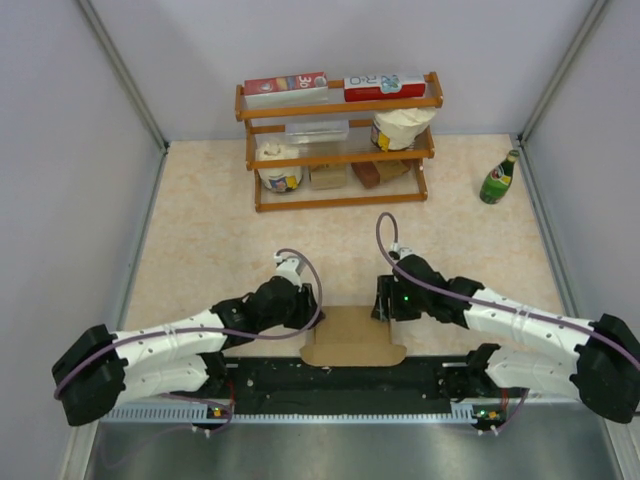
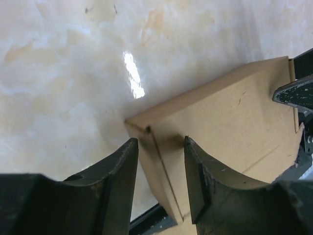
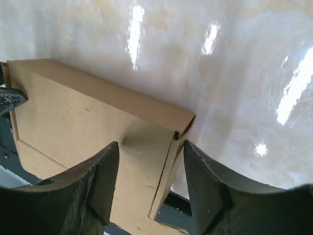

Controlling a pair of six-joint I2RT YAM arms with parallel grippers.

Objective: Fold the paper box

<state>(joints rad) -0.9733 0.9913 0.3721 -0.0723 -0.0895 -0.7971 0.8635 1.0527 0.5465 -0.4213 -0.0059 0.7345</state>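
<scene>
Since both claws sit at the box, starting there: the left gripper is spread, one finger on each side of the raised left side wall of the paper box. There's a sliver of gap next to the cardboard, so it doesn't look clamped. The right gripper mirrors that. Its jaws are apart and straddle the right side wall, with the inner finger over the box's top panel and the outer one over bare table.

From the top camera the box lies between the two claws at the near edge of the table. It's plain brown and low, and its rounded front flap laps onto the black strip between the arm bases. The far edge is a straight fold with a small notch at each corner.

Past that fold it's open marbled tabletop all the way to the wooden shelf rack at the back. A green bottle stands off to the right near the side wall.

On the rack, the top tier has two red-and-white cartons lying flat. The middle tier has a clear plastic tub and a white-topped jar. The bottom tier has another jar, a small brown block and something brown I can't make out
</scene>
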